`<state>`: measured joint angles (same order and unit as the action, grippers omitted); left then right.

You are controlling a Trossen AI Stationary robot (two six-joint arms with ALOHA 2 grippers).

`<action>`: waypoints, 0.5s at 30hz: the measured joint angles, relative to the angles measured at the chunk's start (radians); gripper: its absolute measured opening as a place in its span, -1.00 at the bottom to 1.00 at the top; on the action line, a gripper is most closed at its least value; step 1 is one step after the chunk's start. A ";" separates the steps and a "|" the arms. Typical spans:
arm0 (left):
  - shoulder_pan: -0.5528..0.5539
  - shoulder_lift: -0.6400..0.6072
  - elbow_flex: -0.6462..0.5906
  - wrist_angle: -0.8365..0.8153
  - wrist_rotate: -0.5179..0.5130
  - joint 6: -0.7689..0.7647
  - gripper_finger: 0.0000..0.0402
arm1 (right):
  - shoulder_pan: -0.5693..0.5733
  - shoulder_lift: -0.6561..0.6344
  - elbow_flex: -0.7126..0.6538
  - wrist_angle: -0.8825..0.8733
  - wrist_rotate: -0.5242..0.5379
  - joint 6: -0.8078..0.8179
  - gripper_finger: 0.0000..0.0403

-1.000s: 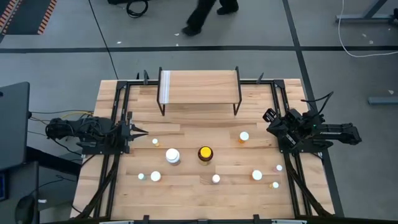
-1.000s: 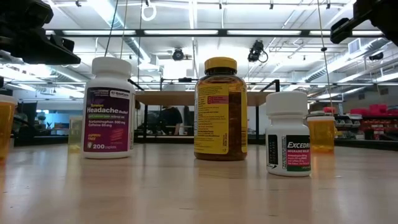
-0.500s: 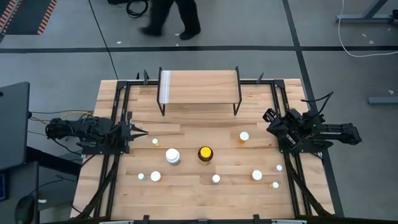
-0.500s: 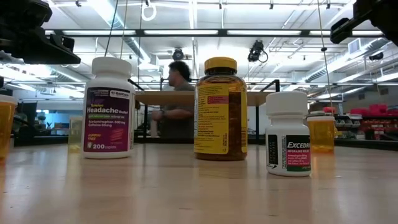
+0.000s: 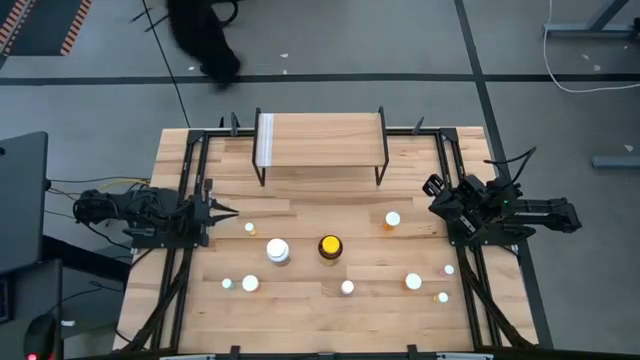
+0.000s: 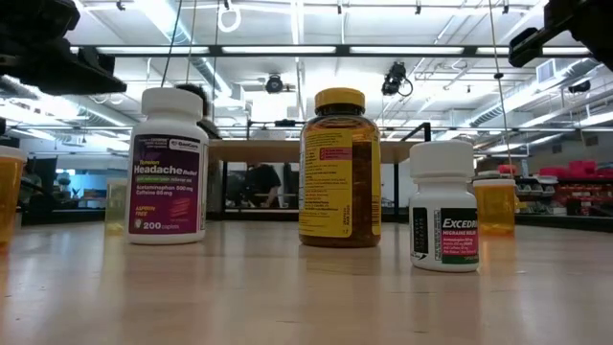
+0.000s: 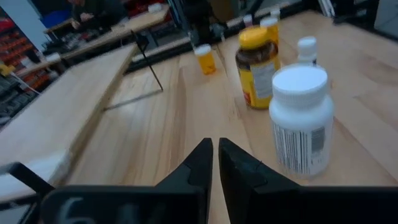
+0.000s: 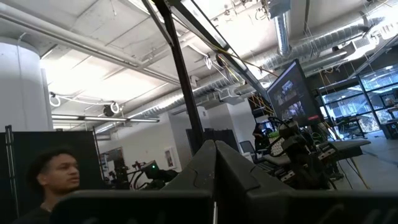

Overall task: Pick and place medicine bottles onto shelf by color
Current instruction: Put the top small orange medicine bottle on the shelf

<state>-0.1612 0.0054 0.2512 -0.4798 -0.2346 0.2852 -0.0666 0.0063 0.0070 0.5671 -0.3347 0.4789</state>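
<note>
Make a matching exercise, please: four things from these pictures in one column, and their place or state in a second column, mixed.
Things:
1. shelf
2. yellow-capped bottle
3. left tool
4. big white bottle

Place or state:
A. shut, at the table's left edge, holding nothing
B. at the table's far side, nothing on it
C. mid-table, dark amber body
D. mid-table, on the left-arm side of the amber one

Pairs: 1-B, 2-C, 3-A, 4-D
</note>
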 joint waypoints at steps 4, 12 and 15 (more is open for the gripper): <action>0.000 0.000 0.000 0.058 0.000 -0.007 -0.85 | 0.000 0.000 0.000 0.000 0.000 0.000 -0.92; 0.000 0.000 0.000 0.186 0.001 -0.328 -0.83 | 0.000 0.000 0.000 0.000 0.000 0.000 -0.92; 0.000 0.000 0.000 0.257 0.001 -0.372 -0.82 | 0.000 0.000 0.000 0.000 0.000 0.000 -0.92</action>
<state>-0.1612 0.0059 0.2513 -0.2224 -0.2337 -0.0872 -0.0666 0.0063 0.0069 0.5674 -0.3347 0.4786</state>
